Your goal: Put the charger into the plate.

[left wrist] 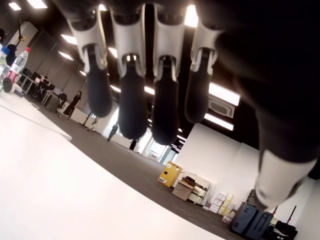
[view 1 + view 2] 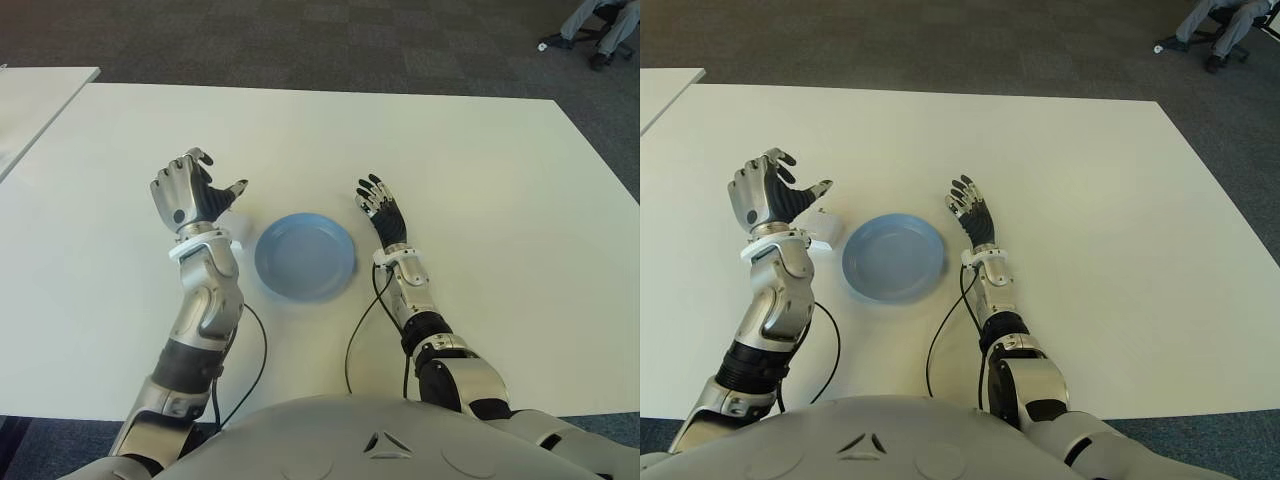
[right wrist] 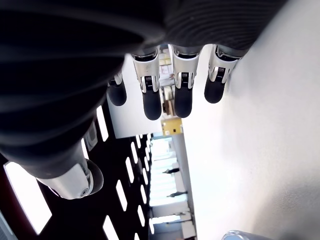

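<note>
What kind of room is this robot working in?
Probably an open-plan office or lab. The white table stands on dark grey carpet, a seated person's legs show in the far corner, and the left wrist view shows ceiling light strips, stacked boxes and people standing far off.

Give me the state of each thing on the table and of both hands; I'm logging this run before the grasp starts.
charger: on the table, left of the plate, not grasped.
plate: upright, nothing in it.
left hand: raised above the charger, fingers mostly closed, holding nothing.
right hand: right of the plate, fingers relaxed, empty.
</note>
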